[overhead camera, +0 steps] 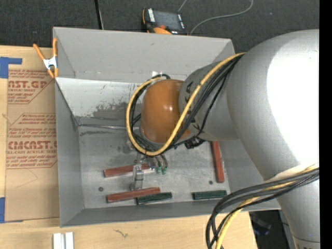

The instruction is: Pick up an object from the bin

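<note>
Tool (139, 174) is down at the right end of a red-brown stick (120, 172), mid-bin (67, 154). Can't tell how open it is or if it's got anything. Risk imo: it only catches the tip, so the stick pivots out or knocks the nearer red stick (132, 195).

The bin (104, 51) is lit evenly from above, its left wall being lit as well. A soft glare is seen on the orange cover (161, 113).
</note>
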Controlling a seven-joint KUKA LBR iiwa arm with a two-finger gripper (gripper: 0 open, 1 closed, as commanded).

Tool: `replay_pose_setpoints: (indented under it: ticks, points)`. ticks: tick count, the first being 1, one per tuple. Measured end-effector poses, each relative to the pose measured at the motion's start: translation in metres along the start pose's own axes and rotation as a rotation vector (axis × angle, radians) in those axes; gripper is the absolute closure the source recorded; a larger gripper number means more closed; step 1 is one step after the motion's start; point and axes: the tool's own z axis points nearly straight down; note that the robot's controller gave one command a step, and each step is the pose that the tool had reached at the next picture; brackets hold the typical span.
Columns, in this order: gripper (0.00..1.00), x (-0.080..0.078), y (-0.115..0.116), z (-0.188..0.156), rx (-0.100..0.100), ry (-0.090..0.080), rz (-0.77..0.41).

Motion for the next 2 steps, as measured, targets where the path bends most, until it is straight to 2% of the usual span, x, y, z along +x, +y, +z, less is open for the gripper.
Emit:
replay_pose_setpoints:
  ticks: [1,2]
  points:
    - [1.00,0.000,0.000,-0.003,-0.001,-0.001,0.000]
    - [1.00,-0.004,0.012,-0.186,-0.001,-0.009,-0.031]
